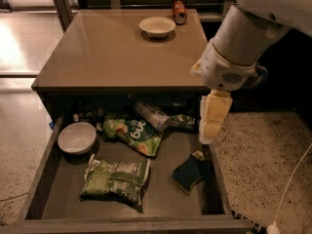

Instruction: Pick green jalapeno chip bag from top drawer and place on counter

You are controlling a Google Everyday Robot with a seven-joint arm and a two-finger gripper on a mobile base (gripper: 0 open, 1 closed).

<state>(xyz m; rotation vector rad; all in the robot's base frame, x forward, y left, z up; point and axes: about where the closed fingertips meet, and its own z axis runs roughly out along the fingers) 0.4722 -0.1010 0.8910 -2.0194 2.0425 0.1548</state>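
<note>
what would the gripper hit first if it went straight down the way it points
Likely the top drawer, at its right wall, or the dark sponge beside it; depth is unclear. The gripper hangs above them.

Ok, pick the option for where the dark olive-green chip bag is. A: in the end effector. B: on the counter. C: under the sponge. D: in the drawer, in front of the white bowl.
D: the green jalapeno chip bag lies on the top drawer floor in front of the white bowl; the end effector hangs over the drawer's right side, apart from it.
</note>
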